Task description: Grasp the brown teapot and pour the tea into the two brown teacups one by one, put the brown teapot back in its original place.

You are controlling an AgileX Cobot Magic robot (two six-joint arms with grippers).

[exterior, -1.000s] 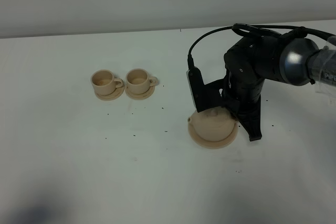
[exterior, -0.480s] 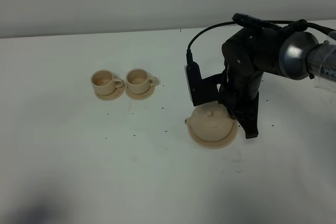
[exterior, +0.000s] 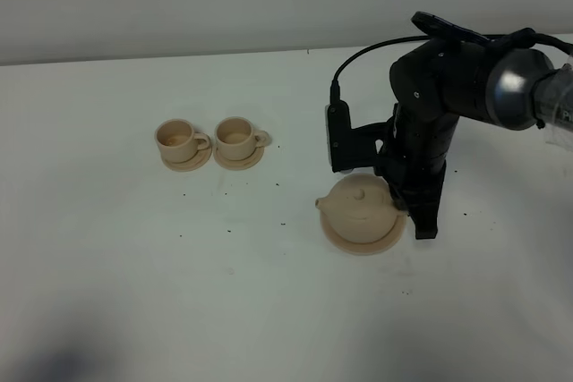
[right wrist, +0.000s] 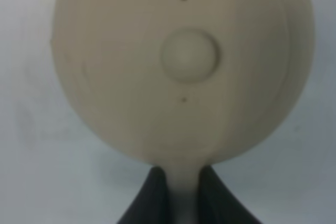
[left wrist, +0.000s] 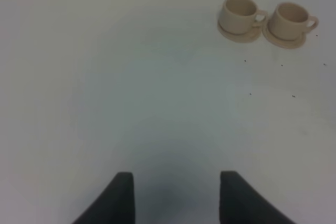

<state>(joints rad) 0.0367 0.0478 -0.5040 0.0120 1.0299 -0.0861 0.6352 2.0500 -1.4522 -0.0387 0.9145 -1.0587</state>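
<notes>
Right pincer [right wrist: 184,187] is clamped on the handle of the brown teapot [exterior: 360,205]. Left pincer [left wrist: 177,199] stands apart, empty, over bare table [exterior: 134,292]. In the last second my right arm turned slightly. The pot remains at its plate [exterior: 365,244], so I judge no lift is under way. The two brown teacups [exterior: 237,134] wait side by side. No legible markings

The right arm [exterior: 439,105] is glossy black, with bulky rounded joints and a silver-grey band [exterior: 515,87]. A black cable [exterior: 448,26] arches over it. A black box [exterior: 338,139] has a pale edge. The left gripper [left wrist: 176,177] has dark, matte fingers [left wrist: 123,198].
</notes>
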